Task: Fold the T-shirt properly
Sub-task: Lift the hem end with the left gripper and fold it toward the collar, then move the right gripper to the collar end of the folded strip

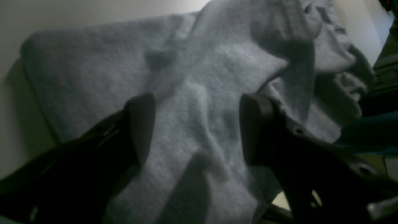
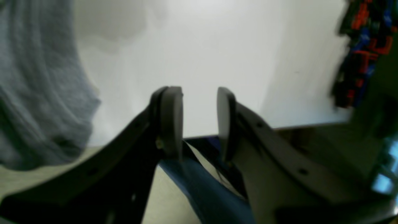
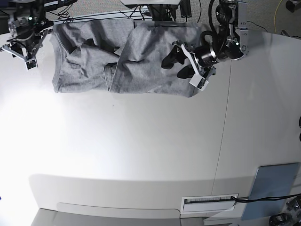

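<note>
Left wrist view showed my left gripper [image 1: 197, 127] with its two fingers spread wide apart and nothing between them; the T-shirt [image 1: 199, 77] lay directly under and ahead of the fingertips, grey and wrinkled. I judged the wide spread was there so the fingers could come down around a fold of cloth. Beyond my fingertips the fabric rose into a bunched ridge, and further out to the left its edge ended on the white table [image 1: 12, 37].

My right gripper [image 2: 199, 121] had its fingers partly apart, parallel, gripping nothing; only bare table showed between them. The T-shirt [image 2: 34, 93] hung off to that gripper's left side, not touching it, so this arm seemed parked clear of the cloth.

From the base view, the T-shirt [image 3: 122, 56] lay crumpled along the far edge of the table [image 3: 141, 150], with overlapping folds in the middle. My left gripper [image 3: 181, 66] hovered over its one end, and my right gripper [image 3: 21, 44] stood just beside the other end. Much smoothing remained, I thought.
</note>
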Tool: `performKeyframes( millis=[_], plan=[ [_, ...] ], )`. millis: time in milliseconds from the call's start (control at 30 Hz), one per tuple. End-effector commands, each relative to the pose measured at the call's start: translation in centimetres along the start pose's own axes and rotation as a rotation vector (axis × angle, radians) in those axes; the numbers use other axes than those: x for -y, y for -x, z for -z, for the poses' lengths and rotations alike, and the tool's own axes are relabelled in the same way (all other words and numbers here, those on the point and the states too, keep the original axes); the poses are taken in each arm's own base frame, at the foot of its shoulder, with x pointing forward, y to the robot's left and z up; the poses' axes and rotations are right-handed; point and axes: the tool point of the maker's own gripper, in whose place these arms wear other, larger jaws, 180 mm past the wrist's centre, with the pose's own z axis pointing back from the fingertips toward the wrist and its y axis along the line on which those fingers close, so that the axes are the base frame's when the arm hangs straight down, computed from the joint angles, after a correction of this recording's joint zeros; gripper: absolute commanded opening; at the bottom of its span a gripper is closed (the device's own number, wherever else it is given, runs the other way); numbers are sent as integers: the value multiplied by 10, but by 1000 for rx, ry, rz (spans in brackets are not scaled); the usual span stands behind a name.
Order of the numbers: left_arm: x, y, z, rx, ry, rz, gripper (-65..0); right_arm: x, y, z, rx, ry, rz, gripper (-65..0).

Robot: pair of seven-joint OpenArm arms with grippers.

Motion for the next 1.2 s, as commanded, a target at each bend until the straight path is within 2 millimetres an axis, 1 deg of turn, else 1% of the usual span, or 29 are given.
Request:
performKeyframes(
  millis=[0, 100, 167, 233, 300, 400, 500, 567, 633, 733, 800, 833, 900, 1033, 1067, 1167],
  plan=[
    [2, -12, -4, 44, 10, 16, -226, 10, -8, -3, 35, 14, 6, -461],
    [4, -5, -4, 2, 30, 15, -228, 10, -14, -6, 70, -48, 60, -461],
    [17, 0, -5, -23, 96, 37, -228, 11, -15, -8, 80, -64, 71, -461],
    [28, -3, -6, -1, 162, 43, -239, 12, -15, -8, 83, -68, 74, -461],
    [34, -10, -7, 33, 195, 21, -240, 10, -16, -8, 87, -80, 82, -461],
    [35, -13, -8, 51, 197, 18, -240, 4, -19, -9, 102, -114, 103, -461],
    [29, -8, -7, 24, 168, 38, -240, -3, -19, -7, 115, -159, 108, -461],
    [21, -8, -7, 25, 129, 53, -240, -11, -15, -1, 115, -216, 121, -461],
    [4, -14, -11, 57, 58, 40, -240, -22, -8, 5, 111, -285, 146, -461],
    [-20, -27, -25, 133, -25, 26, -240, -38, -2, 10, 122, -393, 172, -461],
    [-35, -30, -36, 153, -74, 11, -240, -46, -2, 12, 139, -459, 187, -461],
    [-42, -30, -41, 160, -98, 4, -240, -48, -2, 14, 141, -477, 194, -461],
    [-56, -28, -52, 156, -142, -7, -240, -46, -4, 20, 146, -480, 212, -461],
    [-82, -22, -75, 151, -234, -38, -240, -37, -17, 26, 165, -463, 227, -459],
    [-87, -21, -80, 152, -256, -47, -240, -36, -20, 27, 168, -460, 227, -435],
    [-100, -19, -94, 164, -304, -65, -240, -31, -30, 28, 192, -453, 229, -313]
  ],
)
